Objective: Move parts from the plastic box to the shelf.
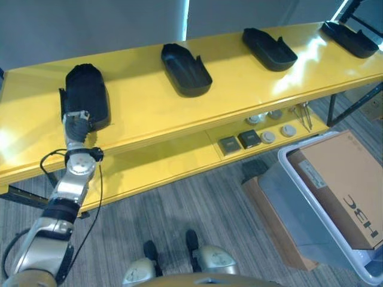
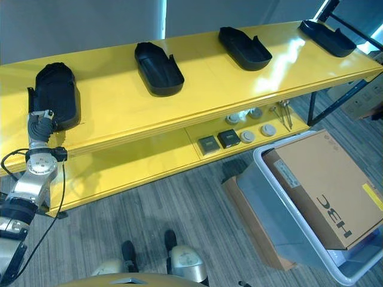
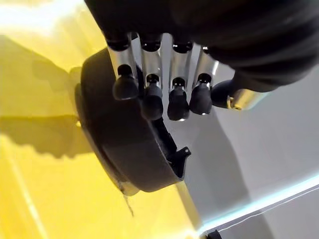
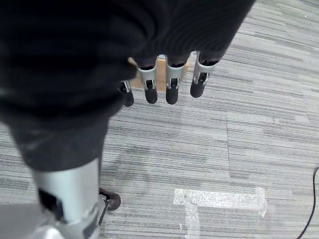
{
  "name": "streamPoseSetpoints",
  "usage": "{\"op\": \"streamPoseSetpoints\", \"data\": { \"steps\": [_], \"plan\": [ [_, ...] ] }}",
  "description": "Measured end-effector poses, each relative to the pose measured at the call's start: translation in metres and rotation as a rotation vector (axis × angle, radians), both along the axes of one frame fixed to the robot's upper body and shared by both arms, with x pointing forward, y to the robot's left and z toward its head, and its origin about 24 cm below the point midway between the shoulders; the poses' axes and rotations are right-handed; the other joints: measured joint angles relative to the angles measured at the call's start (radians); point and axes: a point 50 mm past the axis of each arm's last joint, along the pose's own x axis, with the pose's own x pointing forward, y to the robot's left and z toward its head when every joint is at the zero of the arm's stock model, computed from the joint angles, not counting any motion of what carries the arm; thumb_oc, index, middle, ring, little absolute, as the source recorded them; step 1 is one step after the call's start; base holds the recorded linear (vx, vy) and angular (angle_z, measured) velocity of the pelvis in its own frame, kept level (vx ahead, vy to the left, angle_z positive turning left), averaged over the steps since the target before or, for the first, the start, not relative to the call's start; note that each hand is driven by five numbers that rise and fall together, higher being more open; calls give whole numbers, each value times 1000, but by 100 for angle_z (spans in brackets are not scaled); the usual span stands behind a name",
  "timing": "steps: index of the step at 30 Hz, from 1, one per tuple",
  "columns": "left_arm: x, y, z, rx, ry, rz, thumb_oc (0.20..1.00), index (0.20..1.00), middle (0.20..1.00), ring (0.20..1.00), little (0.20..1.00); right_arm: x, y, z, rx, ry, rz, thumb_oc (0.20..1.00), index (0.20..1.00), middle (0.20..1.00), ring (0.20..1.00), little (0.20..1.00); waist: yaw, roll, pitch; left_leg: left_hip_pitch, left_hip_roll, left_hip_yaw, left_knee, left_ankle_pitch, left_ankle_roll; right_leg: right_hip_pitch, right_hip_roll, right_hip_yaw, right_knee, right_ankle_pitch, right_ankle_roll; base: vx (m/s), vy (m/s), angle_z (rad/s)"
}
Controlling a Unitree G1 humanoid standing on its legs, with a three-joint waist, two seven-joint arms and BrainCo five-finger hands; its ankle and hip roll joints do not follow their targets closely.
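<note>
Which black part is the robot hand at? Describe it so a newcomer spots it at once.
Start at the long yellow shelf, whose top board carries a row of four black tray-like parts. Follow that row to its left end: the part there is the one. Unlike its neighbours, which lie open side up and untouched, it has the left robot hand at its near end.

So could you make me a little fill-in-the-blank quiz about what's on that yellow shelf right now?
1. The top of the yellow shelf holds ____ black parts in a row.
2. The robot's left hand is at the black part at the ____ end of the row.
3. The cardboard box rests in a grey plastic box standing on the ____.
4. The right hand hangs over the floor holding ____.

Missing words: four; left; floor; nothing
</note>
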Motion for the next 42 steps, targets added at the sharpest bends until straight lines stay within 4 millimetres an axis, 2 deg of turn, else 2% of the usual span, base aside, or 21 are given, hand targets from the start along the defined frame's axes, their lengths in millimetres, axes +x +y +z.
{"op": "streamPoseSetpoints", "data": {
  "steps": [4,7,13,16,24,27,28,29,30,32,37,40,42],
  "plan": [
    [1,4,-5,-5,33,21,200,200,200,200,200,1,1,0,9,7,26,1000,1000,1000,1000,1000,-3,-2,1,0,2,1,20,-11,-1,6,2,2,1,0,0,20,-15,-2],
    [6,8,-4,-2,50,46,200,200,200,200,200,0,4,-1,15,18,48,1000,1000,1000,1000,1000,-2,-16,8,-9,7,1,55,-28,-2,12,3,1,5,0,0,-21,-53,0],
    [18,22,21,18,7,112,200,200,200,200,200,-1,7,-3,19,34,80,1000,1000,1000,1000,1000,-3,-52,18,-84,17,-1,121,-52,-2,-46,3,1,35,-3,-4,-63,-45,0],
    [25,36,53,54,-54,163,200,200,200,200,200,14,15,-3,38,2,130,1000,1000,1000,1000,1000,-12,-89,46,-143,20,-1,171,-55,3,-84,-1,1,43,22,2,-75,-24,-2],
    [25,36,51,34,-45,153,200,200,200,200,200,16,17,-2,47,-12,129,1000,1000,1000,1000,1000,-18,-88,47,-123,21,1,169,-59,8,-67,-3,0,37,22,1,30,-5,0],
    [21,32,41,10,-39,118,200,200,200,200,200,16,17,-2,49,-13,127,1000,1000,1000,1000,1000,-21,-84,43,-94,20,2,163,-58,-2,-36,-2,1,29,22,1,71,25,-3],
    [20,27,36,-2,-50,97,222,222,222,222,222,14,18,-2,50,-13,125,1000,1000,1000,1000,1000,-20,-80,41,-80,18,4,151,-56,-1,-24,-2,3,28,22,1,37,30,-2],
    [17,18,29,-21,-63,62,282,282,282,282,282,11,18,-2,54,-10,124,1000,1000,1000,1000,1000,-17,-73,35,-66,14,4,141,-55,-1,-12,-3,3,24,23,1,16,39,-2],
    [13,11,23,-38,-75,31,473,473,473,473,473,10,20,-2,59,-12,124,1000,1000,1000,1000,1000,-17,-66,29,-54,12,5,133,-54,0,-3,-4,3,19,22,1,1,45,-3],
    [6,-4,17,-73,-101,-18,1000,1000,1000,1000,1000,7,21,-2,63,-12,123,1000,1000,1000,1000,1000,-14,-51,10,-50,11,8,128,-51,5,0,-5,6,16,22,1,1,55,-5],
    [-11,-35,23,-151,-214,-138,1000,1000,1000,1000,1000,2,11,1,29,-68,38,1000,1000,1000,1000,1000,1,-15,-13,-18,3,13,97,-44,7,19,-8,8,10,21,2,15,73,-1],
    [-31,-54,31,-187,-287,-234,1000,1000,1000,1000,1000,10,1,9,26,-198,-90,1000,1000,1000,1000,1000,7,8,-43,2,-5,12,65,-42,4,31,-13,8,6,15,7,11,74,2],
    [-42,-57,33,-210,-310,-251,1000,1000,1000,1000,1000,29,0,21,50,-315,-124,1000,1000,1000,1000,1000,14,23,-56,5,-7,12,65,-42,4,38,-15,8,7,16,7,-2,86,0]
  ]
}}
